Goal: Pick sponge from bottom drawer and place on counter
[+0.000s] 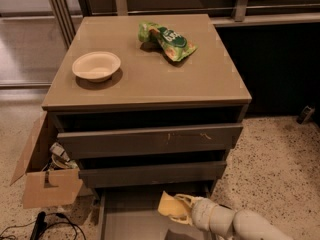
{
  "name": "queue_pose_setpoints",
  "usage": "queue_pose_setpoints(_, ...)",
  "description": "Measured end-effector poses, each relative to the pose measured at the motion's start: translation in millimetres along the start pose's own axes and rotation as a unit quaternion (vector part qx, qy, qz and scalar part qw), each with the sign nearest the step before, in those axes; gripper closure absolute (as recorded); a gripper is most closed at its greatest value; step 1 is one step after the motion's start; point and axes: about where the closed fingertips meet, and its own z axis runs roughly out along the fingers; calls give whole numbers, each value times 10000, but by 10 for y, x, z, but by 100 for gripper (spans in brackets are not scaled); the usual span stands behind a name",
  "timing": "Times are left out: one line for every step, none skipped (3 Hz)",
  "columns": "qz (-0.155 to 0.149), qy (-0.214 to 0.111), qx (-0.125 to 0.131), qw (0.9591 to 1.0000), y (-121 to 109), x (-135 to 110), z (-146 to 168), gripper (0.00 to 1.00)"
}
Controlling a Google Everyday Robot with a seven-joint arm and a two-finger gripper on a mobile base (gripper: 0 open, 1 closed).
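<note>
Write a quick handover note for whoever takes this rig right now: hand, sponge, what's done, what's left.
Hand: shut on the sponge, low in front of the cabinet, over the open bottom drawer.
Counter: holds a bowl and a snack bag, no sponge yet.
Done: sponge gripped and tilted up off the drawer floor.
Left: lift it and set it on the counter.
</note>
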Motion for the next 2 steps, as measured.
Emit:
queue_pose_setpoints(-19,-1,2,10000,-14,-17,-6,100)
queue_pose_setpoints(-267,-8,27,9996,-202,-238,-84,100)
